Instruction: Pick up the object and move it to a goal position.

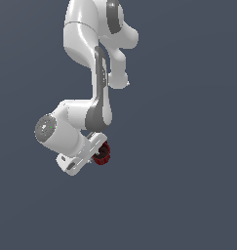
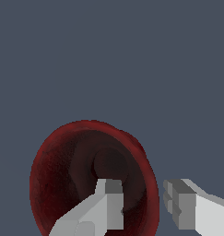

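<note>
The object is a small dark red cup [image 2: 62, 179] with a dark interior, its opening facing the wrist camera. My gripper [image 2: 144, 205] straddles the cup's wall: one finger [image 2: 109, 207] is inside the cup and the other stands just outside the rim. The jaws look closed on that wall. In the exterior view the cup [image 1: 105, 154] sits at the tip of my tilted gripper [image 1: 100, 156], tilted along with it, partly hidden by the white hand.
The background is a plain dark grey-blue surface in both views. The white arm [image 1: 98, 97] reaches down from the top of the exterior view. No other objects or goal marker show.
</note>
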Controlling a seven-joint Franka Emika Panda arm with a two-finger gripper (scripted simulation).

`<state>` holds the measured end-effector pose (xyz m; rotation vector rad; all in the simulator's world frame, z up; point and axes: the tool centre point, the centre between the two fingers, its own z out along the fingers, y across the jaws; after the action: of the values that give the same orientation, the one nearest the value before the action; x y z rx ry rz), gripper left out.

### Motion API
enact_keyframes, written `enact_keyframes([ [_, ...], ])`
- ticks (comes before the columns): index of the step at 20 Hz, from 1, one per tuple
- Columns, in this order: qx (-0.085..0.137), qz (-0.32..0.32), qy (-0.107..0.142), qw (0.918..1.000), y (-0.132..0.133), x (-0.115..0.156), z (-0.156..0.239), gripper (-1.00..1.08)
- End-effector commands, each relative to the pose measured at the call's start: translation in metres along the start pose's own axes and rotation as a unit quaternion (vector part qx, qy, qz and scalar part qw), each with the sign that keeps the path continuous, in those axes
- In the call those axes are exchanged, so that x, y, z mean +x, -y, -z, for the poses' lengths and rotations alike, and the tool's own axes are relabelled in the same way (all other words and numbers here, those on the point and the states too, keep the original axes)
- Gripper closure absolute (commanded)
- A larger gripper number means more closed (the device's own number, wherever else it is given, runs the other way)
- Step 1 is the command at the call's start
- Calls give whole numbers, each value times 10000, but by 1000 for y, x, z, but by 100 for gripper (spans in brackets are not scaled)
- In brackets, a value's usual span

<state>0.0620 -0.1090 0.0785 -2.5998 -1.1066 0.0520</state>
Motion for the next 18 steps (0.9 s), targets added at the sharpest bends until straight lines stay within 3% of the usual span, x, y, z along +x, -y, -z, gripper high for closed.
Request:
enact_keyframes([
  [1,-7,0,-3,10000,0,0,-1,108],
  [12,-9,3,-5,10000,1,1,0,108],
  [18,-9,3,-2,10000,16,10,9,108],
])
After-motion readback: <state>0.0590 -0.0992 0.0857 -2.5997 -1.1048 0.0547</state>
